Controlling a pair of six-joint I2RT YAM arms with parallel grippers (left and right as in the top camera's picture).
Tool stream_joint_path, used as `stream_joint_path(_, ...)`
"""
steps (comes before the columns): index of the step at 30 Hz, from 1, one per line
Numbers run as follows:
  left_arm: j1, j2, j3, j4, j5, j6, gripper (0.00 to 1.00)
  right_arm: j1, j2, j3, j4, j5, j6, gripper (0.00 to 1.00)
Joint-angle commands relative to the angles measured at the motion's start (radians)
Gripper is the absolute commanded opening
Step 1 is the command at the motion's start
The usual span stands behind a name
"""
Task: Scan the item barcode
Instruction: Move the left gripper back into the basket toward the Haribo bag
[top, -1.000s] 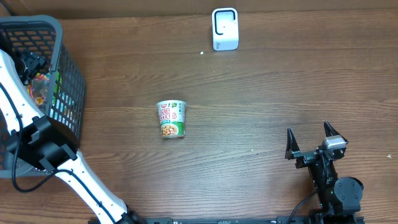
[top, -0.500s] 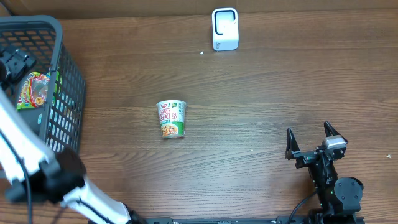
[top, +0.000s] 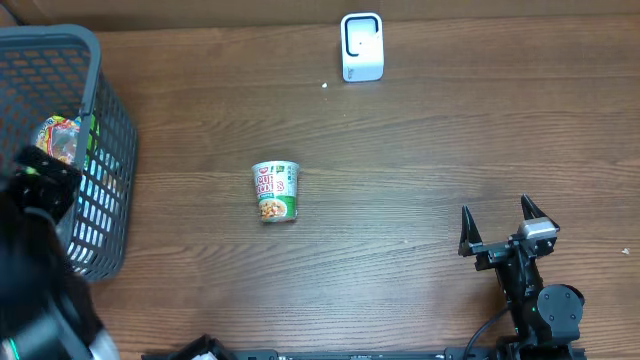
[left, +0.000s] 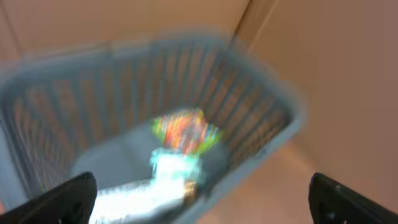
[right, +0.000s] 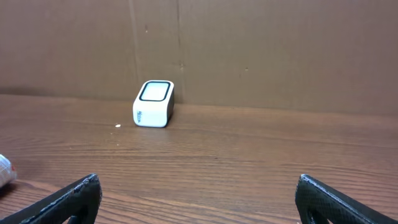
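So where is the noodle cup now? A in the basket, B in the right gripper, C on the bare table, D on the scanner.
C: the cup lies on the table, apart from basket, scanner and right gripper.

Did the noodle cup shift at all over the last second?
No. The noodle cup sits at the same spot on the table, at the same offset below and left of the white scanner as in the earlier overhead pictures.

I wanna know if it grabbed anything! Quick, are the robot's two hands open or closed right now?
Left gripper: open, holding nothing.
Right gripper: open, holding nothing.
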Motion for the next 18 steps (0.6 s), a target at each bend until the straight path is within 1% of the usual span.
stream_joint_path(1,0.000,0.004,0.022,0.074,-0.010,0.079,1.00,-0.006,-0.007,-0.010,0.005,0.006,0.003,1.00)
stream_joint_path(3,0.000,0.081,0.098,0.050,-0.010,0.082,1.00,-0.006,-0.007,-0.010,0.005,0.006,0.003,1.00)
stream_joint_path(5,0.003,0.196,0.208,-0.008,-0.023,0.092,1.00,-0.007,-0.007,-0.010,0.005,0.006,0.003,1.00)
stream_joint_path(6,0.016,0.302,0.311,-0.074,-0.024,0.093,1.00,-0.006,-0.007,-0.010,0.005,0.006,0.003,1.00)
stream_joint_path(8,0.047,0.450,0.459,-0.167,-0.013,0.086,1.00,-0.006,-0.007,-0.010,0.005,0.006,0.003,1.00)
stream_joint_path(9,0.068,0.544,0.550,-0.218,0.006,0.073,1.00,-0.007,-0.007,-0.010,0.005,0.006,0.003,1.00)
stream_joint_path(11,0.096,0.696,0.673,-0.280,0.036,0.032,1.00,-0.006,-0.007,-0.010,0.005,0.006,0.003,1.00)
stream_joint_path(13,0.110,0.793,0.711,-0.293,0.054,0.014,1.00,-0.007,-0.007,-0.010,0.005,0.006,0.003,1.00)
stream_joint_path(15,0.118,0.917,0.710,-0.294,0.090,0.003,1.00,-0.006,-0.007,-0.010,0.005,0.006,0.003,1.00)
stream_joint_path(18,0.118,1.016,0.710,-0.327,0.109,0.002,1.00,-0.006,-0.007,-0.010,0.005,0.006,0.003,1.00)
